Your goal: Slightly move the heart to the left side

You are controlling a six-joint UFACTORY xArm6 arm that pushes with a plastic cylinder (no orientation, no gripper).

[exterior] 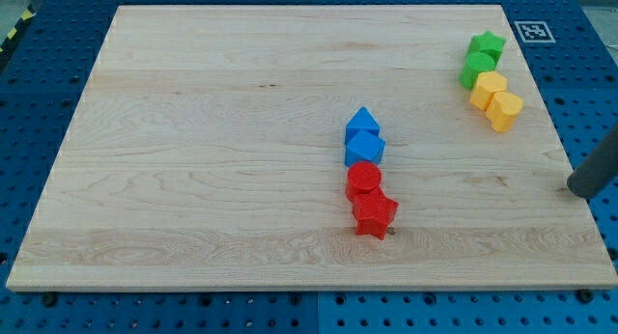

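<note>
Two yellow blocks touch each other at the board's upper right. The upper one looks like a hexagon, and the lower one looks like the heart. Just above them are a green star and a second green block, all in one line. My rod comes in from the view's right. My tip rests at the board's right edge, below and to the right of the yellow blocks, well apart from them.
Near the board's centre, a blue triangle-like block, a blue cube, a red round block and a red star form a touching column. The wooden board lies on a blue pegboard. A marker tag sits at the top right.
</note>
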